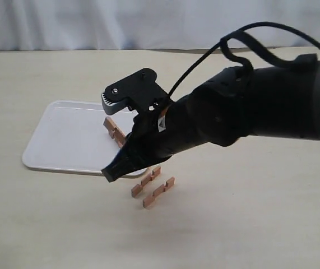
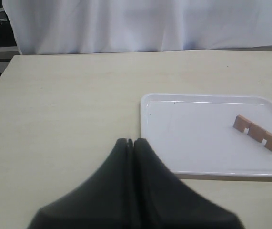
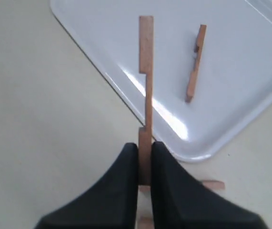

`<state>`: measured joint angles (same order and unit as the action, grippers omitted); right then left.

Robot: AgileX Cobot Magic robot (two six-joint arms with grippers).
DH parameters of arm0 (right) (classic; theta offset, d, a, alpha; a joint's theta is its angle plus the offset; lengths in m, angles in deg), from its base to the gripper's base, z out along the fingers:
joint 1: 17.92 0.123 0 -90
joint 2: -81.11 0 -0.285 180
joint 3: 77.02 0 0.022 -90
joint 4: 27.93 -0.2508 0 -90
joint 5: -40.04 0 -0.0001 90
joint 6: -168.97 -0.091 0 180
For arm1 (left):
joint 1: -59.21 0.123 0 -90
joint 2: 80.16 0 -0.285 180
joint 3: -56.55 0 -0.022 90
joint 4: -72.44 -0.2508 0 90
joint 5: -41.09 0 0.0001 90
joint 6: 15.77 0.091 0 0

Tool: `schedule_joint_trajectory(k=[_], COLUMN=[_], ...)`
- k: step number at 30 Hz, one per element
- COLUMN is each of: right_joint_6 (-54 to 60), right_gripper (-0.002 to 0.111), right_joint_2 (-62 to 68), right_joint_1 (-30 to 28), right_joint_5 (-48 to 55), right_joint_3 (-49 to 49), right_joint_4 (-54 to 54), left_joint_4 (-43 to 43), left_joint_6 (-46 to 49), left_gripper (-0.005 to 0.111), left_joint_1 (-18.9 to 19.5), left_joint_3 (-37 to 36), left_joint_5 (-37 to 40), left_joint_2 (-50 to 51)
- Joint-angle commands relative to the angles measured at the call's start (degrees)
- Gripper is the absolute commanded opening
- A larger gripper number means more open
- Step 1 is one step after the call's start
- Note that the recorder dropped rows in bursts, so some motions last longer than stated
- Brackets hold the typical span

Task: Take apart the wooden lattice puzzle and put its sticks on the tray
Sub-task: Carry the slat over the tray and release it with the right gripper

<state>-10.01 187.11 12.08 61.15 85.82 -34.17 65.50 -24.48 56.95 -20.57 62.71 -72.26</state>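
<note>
No interlocked lattice puzzle shows; its sticks are apart. My right gripper (image 3: 145,145) is shut on one notched stick (image 3: 146,81), which juts out past the fingers over the rim of the white tray (image 3: 250,81). Another stick (image 3: 196,64) lies on the tray, also seen as a stick (image 2: 258,133) on the tray (image 2: 197,143) in the left wrist view. Two more sticks (image 1: 147,180) (image 1: 158,194) lie side by side on the table near the tray's near right corner. The right gripper (image 1: 112,171) hovers at that corner. My left gripper (image 2: 130,141) is shut with nothing in it, over the table beside the tray.
The right arm's black bulk (image 1: 249,106) reaches in from the right and covers the tray's (image 1: 64,140) near right corner. A white curtain (image 1: 120,22) hangs behind the beige table (image 1: 47,224). The left arm does not show in the exterior view.
</note>
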Motion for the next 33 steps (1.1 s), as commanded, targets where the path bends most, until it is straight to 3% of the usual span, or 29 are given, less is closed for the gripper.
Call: schedule_joint_trajectory(k=[1, 8, 14, 26, 29, 33], right_joint_6=[3.5, 13.5, 10.4, 8.2, 6.6, 6.2], right_gripper=[0.004, 0.004, 0.004, 0.005, 0.013, 0.037], right_joint_2=[6.2, 19.8, 29.4, 34.4, 34.4, 34.4], right_joint_1=[0.1, 0.0, 0.0, 0.0, 0.0, 0.0], right_joint_5=[-2.2, 11.7, 12.3, 5.7, 5.6, 5.7], right_joint_3=[4.7, 23.3, 35.5, 39.2, 39.2, 39.2], right_joint_4=[-5.2, -16.2, -17.2, -16.4, -15.0, -14.6], left_joint_4=[0.0, 0.0, 0.0, 0.0, 0.0, 0.0], left_joint_6=[0.0, 0.0, 0.0, 0.0, 0.0, 0.0], left_gripper=[0.000, 0.000, 0.000, 0.000, 0.000, 0.000], left_joint_1=[-0.5, -0.5, -0.5, -0.5, -0.5, -0.5], left_joint_3=[-0.1, -0.1, -0.1, -0.1, -0.1, -0.1], left_joint_5=[-1.0, -1.0, -1.0, -1.0, -1.0, -1.0], left_joint_2=[-0.1, -0.1, -0.1, -0.1, -0.1, -0.1])
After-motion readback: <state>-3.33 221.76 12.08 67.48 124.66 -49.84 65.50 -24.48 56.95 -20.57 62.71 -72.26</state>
